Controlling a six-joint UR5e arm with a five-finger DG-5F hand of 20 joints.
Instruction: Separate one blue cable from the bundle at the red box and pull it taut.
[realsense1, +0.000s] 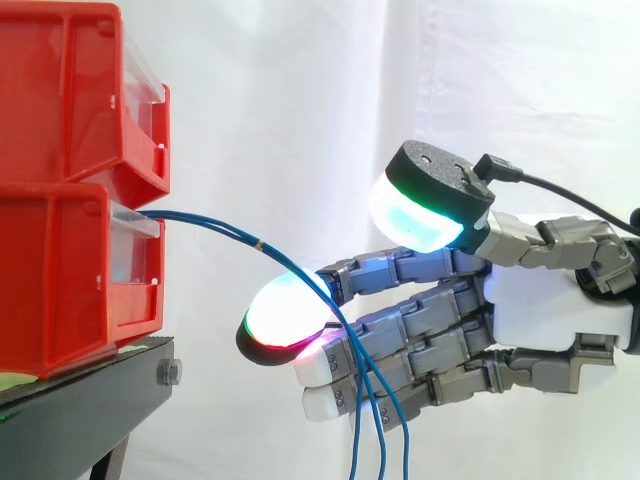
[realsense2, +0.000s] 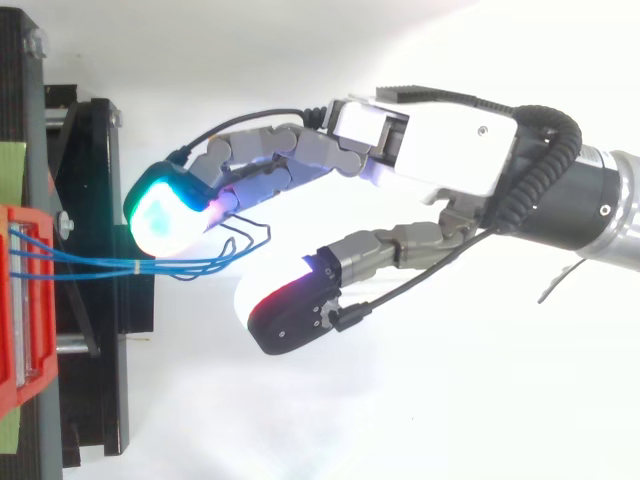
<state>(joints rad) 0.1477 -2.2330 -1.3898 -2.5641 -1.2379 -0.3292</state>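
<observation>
The blue cables (realsense1: 215, 225) come out of the lower red box (realsense1: 60, 280) and hang down in front of the robot hand (realsense1: 555, 300). The robot hand is open, with its fingers (realsense1: 420, 320) partly bent and its thumb apart above them. A white curtain (realsense1: 300, 100) is behind.

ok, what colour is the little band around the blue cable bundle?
Yellowish; a thin band round the blue cables, clearest in the side view.

White curtain (realsense1: 290, 110) behind — softly folded, evenly lit, black stand (realsense1: 85, 400) at left
</observation>
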